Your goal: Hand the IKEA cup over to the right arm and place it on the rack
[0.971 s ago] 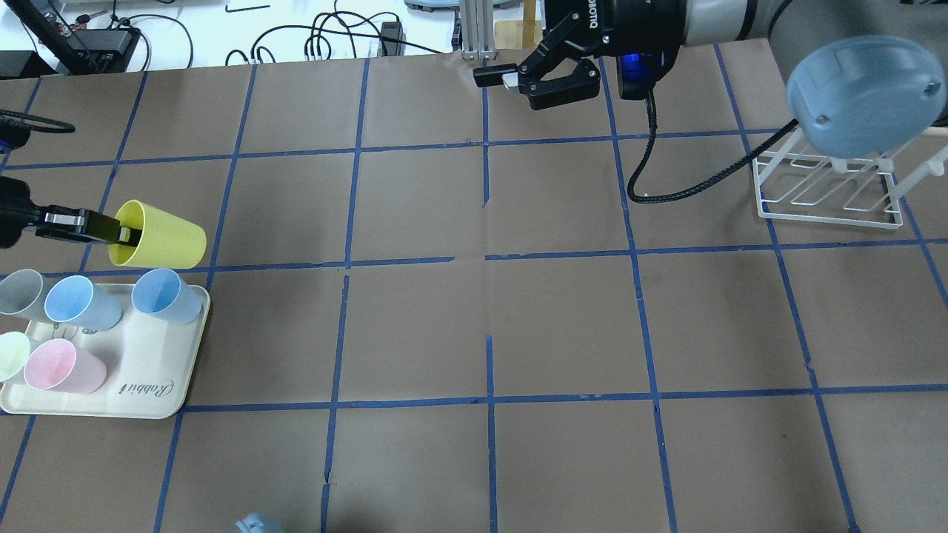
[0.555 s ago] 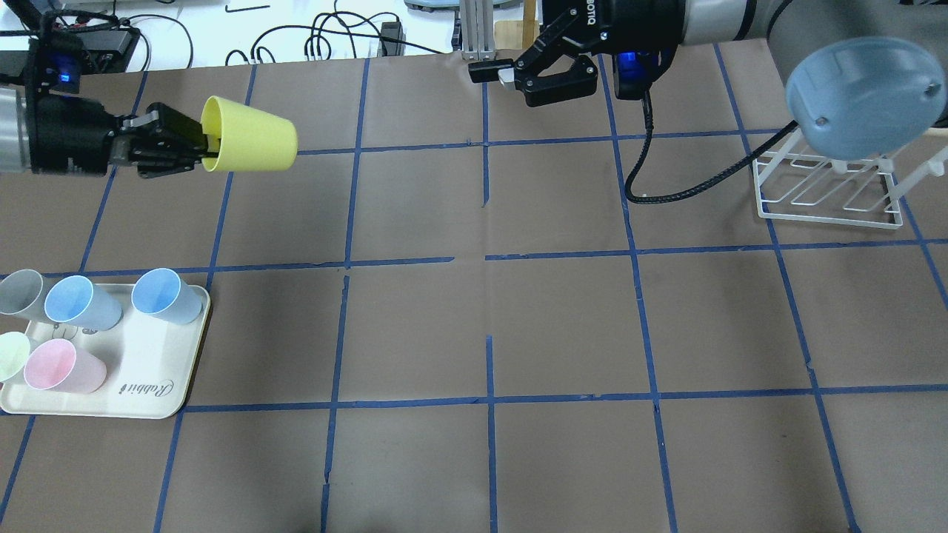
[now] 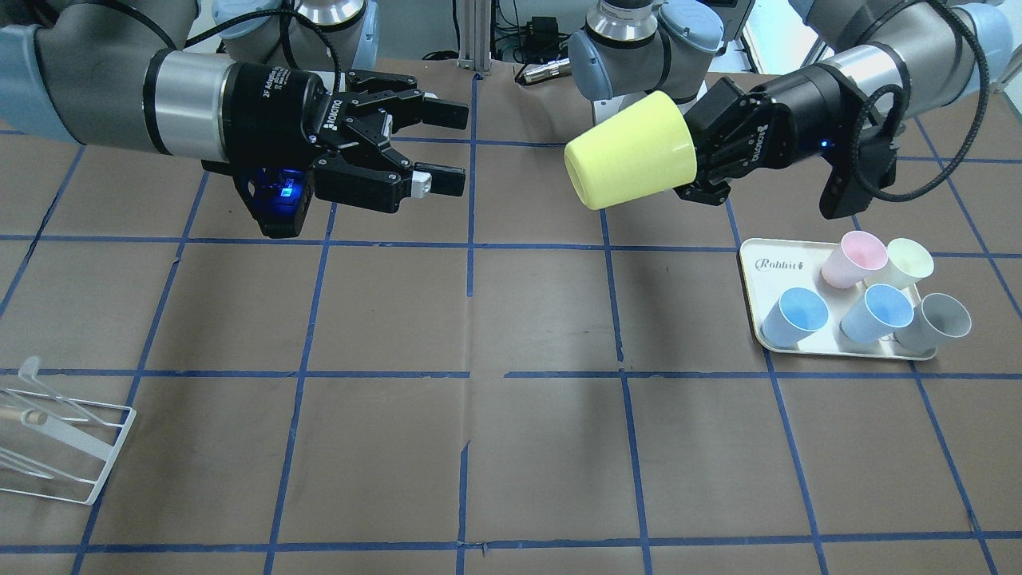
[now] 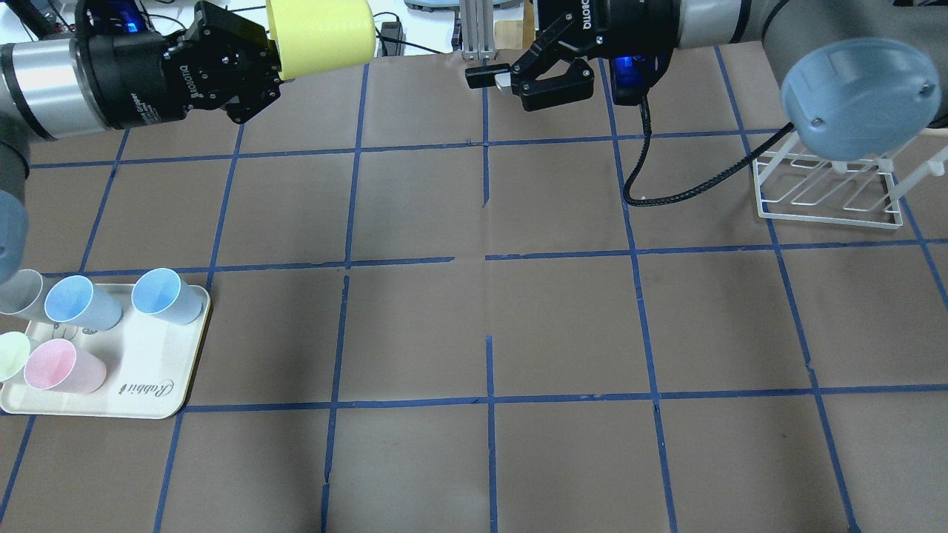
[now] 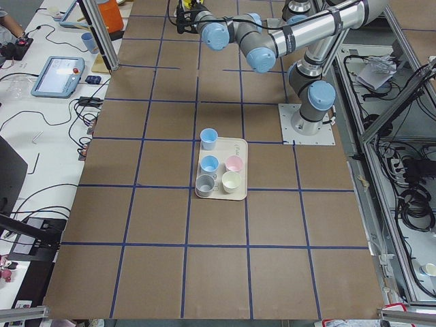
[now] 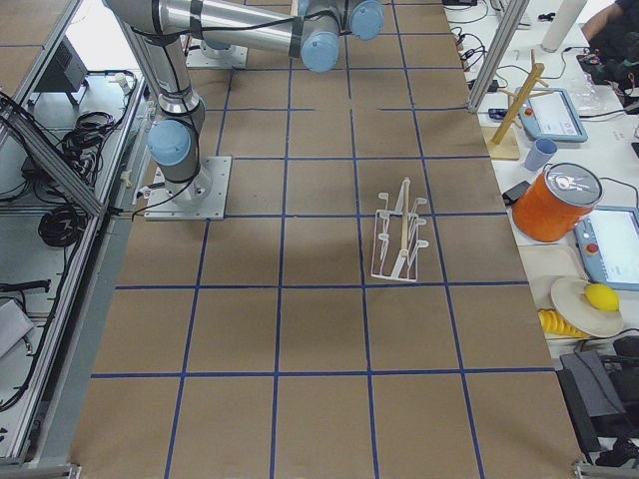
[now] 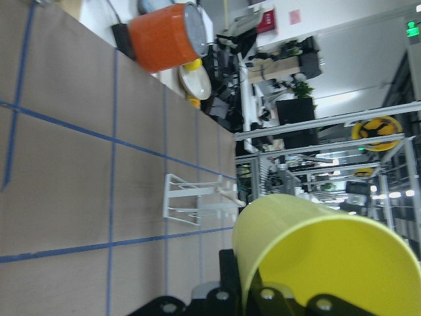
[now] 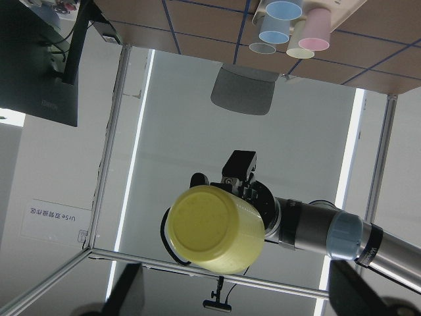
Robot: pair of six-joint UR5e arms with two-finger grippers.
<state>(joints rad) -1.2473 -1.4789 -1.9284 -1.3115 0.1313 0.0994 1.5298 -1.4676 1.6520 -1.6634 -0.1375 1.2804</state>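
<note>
Pickup looks done — the left gripper (image 3: 693, 172) is clamped on the rim of the yellow cup (image 3: 631, 152), which is held sideways in the air, base toward the right gripper (image 3: 445, 148). That gripper is spread wide and well apart from the cup. Handover and placing on the rack (image 6: 399, 244) remain.

You see the rack (image 6: 398, 235) standing on the brown table (image 6: 300, 329), inside one square of the blue tape grid. Left of the rack, well apart, the right arm (image 6: 240, 33) rises from its base plate (image 6: 190, 190). Right of the rack, past the table edge, stands an orange container (image 6: 555, 210).
</note>
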